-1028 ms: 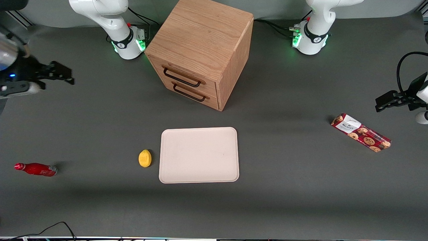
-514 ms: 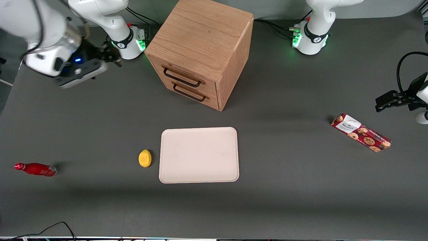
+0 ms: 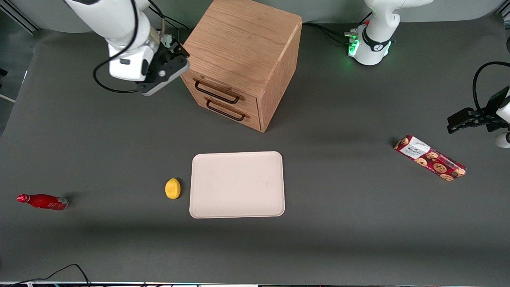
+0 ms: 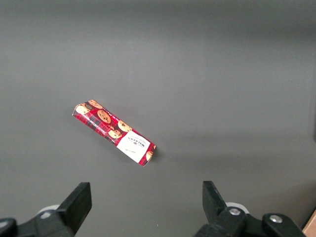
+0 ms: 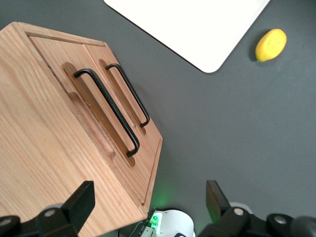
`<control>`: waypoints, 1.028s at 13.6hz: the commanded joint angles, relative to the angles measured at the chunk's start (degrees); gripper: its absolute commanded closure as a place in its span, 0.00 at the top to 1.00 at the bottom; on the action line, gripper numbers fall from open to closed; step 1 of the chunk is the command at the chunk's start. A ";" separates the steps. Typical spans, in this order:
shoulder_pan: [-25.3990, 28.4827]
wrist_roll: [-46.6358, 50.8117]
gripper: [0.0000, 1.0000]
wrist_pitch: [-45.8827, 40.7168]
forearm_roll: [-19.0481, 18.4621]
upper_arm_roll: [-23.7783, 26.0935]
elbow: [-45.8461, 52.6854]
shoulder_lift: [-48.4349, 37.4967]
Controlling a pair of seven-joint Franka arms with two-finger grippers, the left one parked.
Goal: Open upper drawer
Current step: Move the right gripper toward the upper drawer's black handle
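Observation:
The wooden cabinet (image 3: 243,52) stands at the back middle of the table with both drawers shut flush. The upper drawer (image 3: 223,88) carries a thin dark bar handle (image 3: 217,93), seen closer in the right wrist view as the upper drawer's handle (image 5: 106,111). The lower drawer's handle (image 5: 129,95) runs beside it. My right gripper (image 3: 178,54) hovers open at the cabinet's top front corner, toward the working arm's end, a short way from the handle. In the wrist view the gripper (image 5: 148,202) has its fingers (image 5: 81,201) spread wide with nothing between them.
A pale tray (image 3: 237,184) lies nearer the front camera than the cabinet, with a lemon (image 3: 172,188) beside it. A red bottle (image 3: 42,201) lies toward the working arm's end. A cookie box (image 3: 430,158) lies toward the parked arm's end. The arm's base (image 5: 170,224) shows below the gripper.
My right arm has swung in from the working arm's end of the table to the cabinet's top front corner. The drawers and the table's objects have not moved.

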 commanded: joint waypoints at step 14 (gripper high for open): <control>4.27 -7.86 1.00 4.72 17.71 -6.95 -1.62 9.77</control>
